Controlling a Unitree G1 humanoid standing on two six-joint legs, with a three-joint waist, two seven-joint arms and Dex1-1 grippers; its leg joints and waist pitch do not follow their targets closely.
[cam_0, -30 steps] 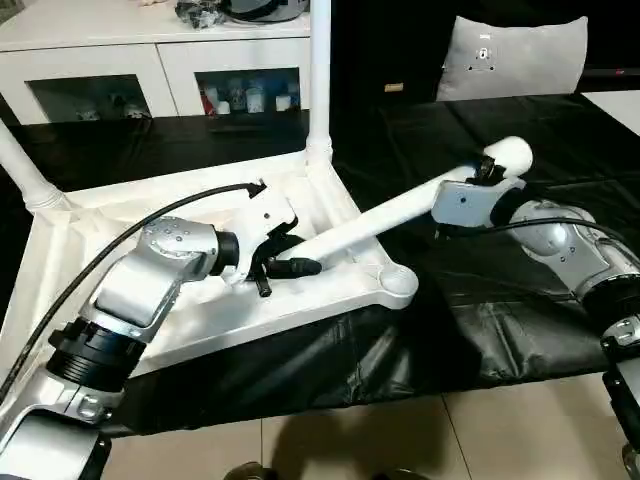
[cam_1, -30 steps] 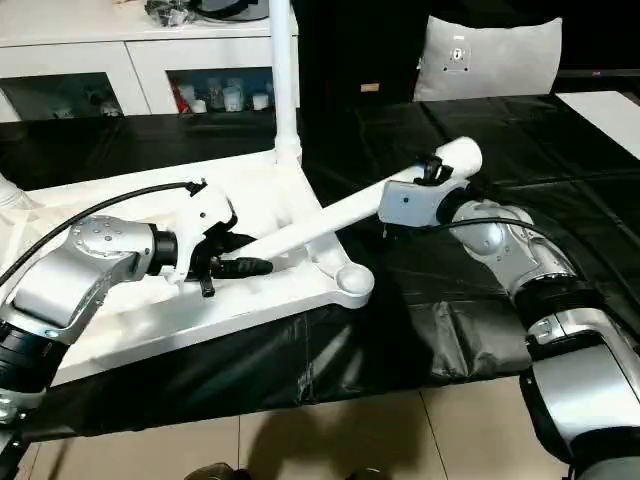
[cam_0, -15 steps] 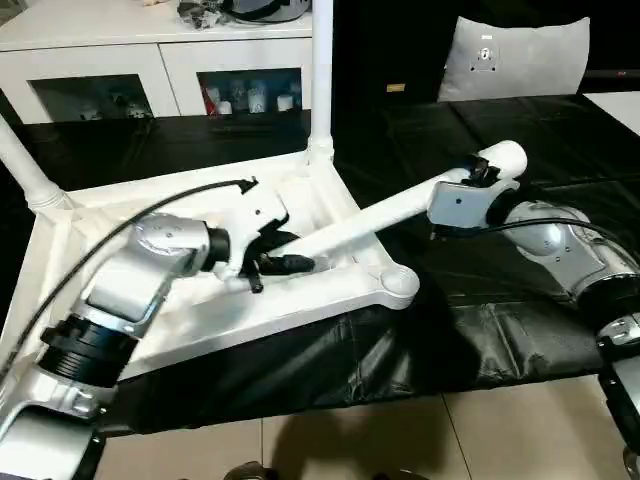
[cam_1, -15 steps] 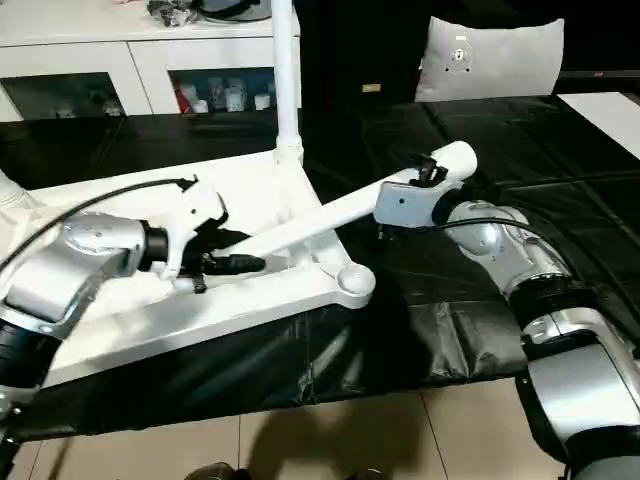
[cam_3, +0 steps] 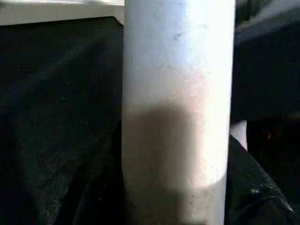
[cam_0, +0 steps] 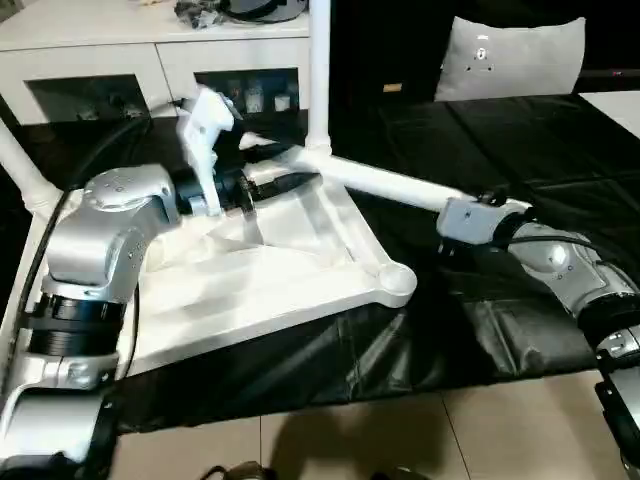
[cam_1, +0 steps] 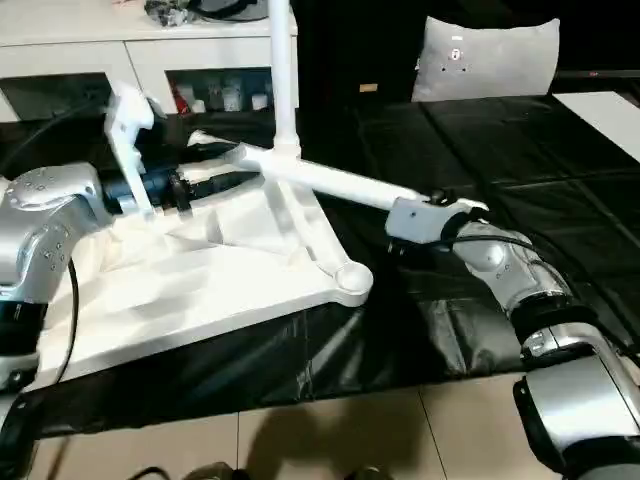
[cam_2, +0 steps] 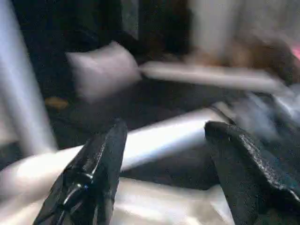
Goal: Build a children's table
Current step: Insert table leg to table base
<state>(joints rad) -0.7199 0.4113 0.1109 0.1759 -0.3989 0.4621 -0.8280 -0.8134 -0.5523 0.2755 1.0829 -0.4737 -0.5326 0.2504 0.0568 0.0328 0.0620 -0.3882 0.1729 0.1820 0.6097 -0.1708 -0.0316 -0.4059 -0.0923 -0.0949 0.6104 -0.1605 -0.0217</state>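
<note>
Children's table (cam_0: 300,270) lies upside down on the black-covered work table (cam_0: 520,150), ribbed underside up, its near corner socket close to the work table's front edge. One leg (cam_0: 318,70) stands upright in the far corner socket; another shows at the far left (cam_0: 25,170). A loose leg (cam_0: 390,187) lies across the far corner, one end at the left gripper (cam_0: 275,183), the other at the right gripper (cam_0: 490,205).

Left claw is released: fingers (cam_2: 93,168) spread, the leg passing beyond them without contact. Right claw: fingers closing on the leg; the leg runs straight along it.

Room: white cabinet (cam_0: 150,60) with glass-front compartments behind, grey cushion (cam_0: 510,55) far right, tiled floor (cam_0: 400,440) in front.
</note>
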